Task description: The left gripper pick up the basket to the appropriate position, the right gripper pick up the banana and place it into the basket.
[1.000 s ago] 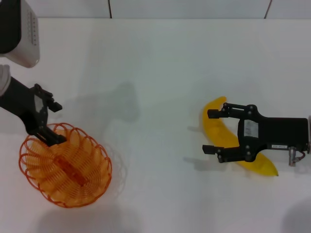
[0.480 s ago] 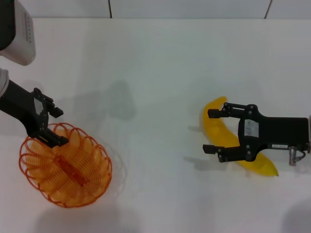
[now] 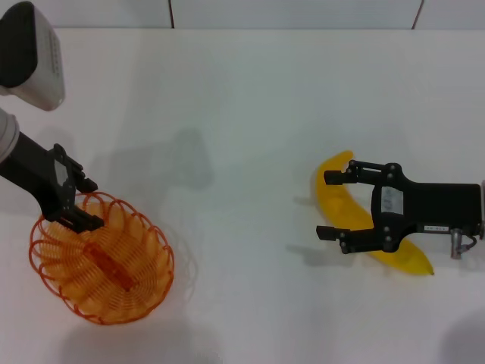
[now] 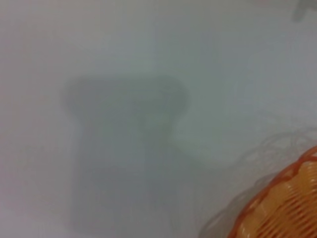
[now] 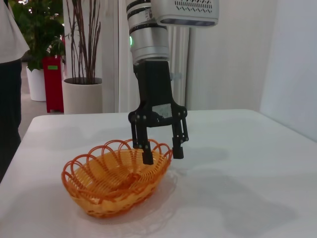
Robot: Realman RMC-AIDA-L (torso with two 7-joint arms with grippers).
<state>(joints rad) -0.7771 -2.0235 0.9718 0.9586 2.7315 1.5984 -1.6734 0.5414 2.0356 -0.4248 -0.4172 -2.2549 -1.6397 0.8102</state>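
**Orange basket straddled at the rim, banana not yet lifted**

Orange wire basket (image 3: 101,258) sits on the white table (image 3: 242,114) at the robot's left, near edge. Left gripper (image 3: 81,203) is down at the basket's far rim. In the right wrist view its two fingers are spread, one inside the scalloped rim and one outside. No squeeze on the wire is visible. The basket appears to rest flat on the table, so by my judgement it has not been picked up or moved.

Banana (image 3: 345,208) lies on the table at the robot's right, well apart from the basket. Right gripper (image 3: 327,205) is low over its middle, fingers wide, both reaching across above the fruit. Contact cannot be confirmed; the banana looks to be lying free.

Judged progress: only the left grasp is set up, neither gripper closed. Left to do: clamp the rim, shift the basket to a suitable spot, grip the banana, carry it across, drop it in.

Writing: a small white label (image 3: 389,200) on the right gripper's body, and a paler strip beside it. Print on both is too small to read. No brand visible anywhere.
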